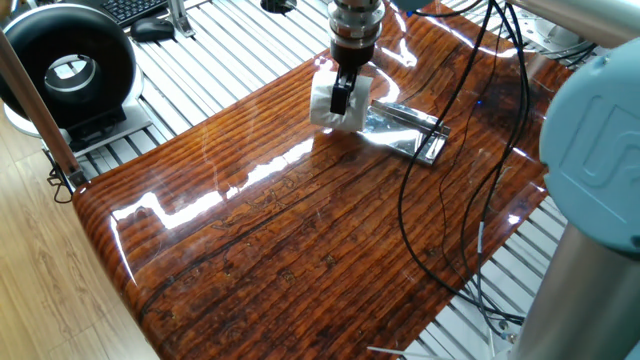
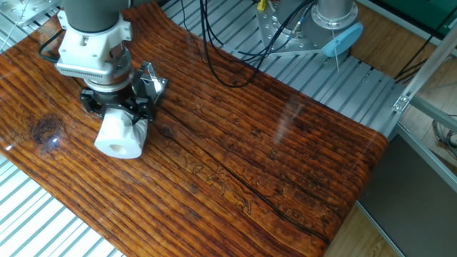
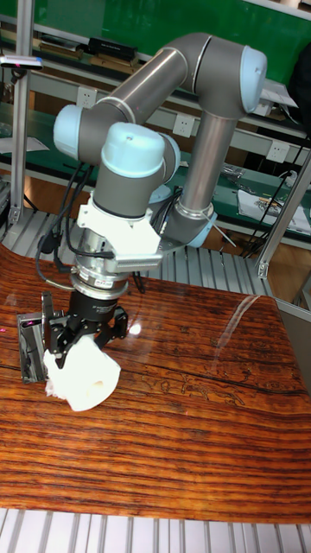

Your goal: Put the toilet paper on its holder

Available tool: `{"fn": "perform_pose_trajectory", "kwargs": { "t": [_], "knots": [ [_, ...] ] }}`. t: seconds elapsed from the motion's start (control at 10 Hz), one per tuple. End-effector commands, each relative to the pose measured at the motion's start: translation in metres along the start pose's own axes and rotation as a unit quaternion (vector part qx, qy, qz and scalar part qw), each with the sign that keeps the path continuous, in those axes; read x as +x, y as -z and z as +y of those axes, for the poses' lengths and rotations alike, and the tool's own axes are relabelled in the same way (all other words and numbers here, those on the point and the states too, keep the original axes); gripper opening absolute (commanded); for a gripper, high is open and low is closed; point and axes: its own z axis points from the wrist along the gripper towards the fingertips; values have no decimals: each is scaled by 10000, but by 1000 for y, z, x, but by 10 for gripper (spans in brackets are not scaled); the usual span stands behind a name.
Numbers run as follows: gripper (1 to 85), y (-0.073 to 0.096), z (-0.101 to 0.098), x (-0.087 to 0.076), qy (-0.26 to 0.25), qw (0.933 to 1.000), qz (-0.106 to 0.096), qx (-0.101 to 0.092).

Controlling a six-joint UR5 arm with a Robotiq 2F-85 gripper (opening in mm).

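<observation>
In the upper middle of one fixed view, the claw (image 1: 342, 98) is clamped on the toilet paper (image 1: 326, 103), holding the white roll tilted just above the glossy wooden desk (image 1: 300, 230). The holder (image 1: 405, 128), a shiny silver bracket, lies flat on the desk just right of the roll. No brand, label or writing can be read anywhere.
</observation>
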Motion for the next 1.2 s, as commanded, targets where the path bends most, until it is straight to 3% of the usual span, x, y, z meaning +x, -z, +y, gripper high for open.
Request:
{"fn": "perform_pose_trajectory", "kwargs": {
  "t": [0.0,0.3,0.8,1.0,1.1],
  "knots": [
    [10,-14,-3,12,-215,9996,-2,-185],
    [10,-12,-10,23,-260,9995,195,-42],
    [10,-6,-14,28,-456,9983,349,88],
    [10,-7,-14,23,-687,9973,239,90],
    [10,-7,-10,13,-843,9964,69,-3]
  ]
}}
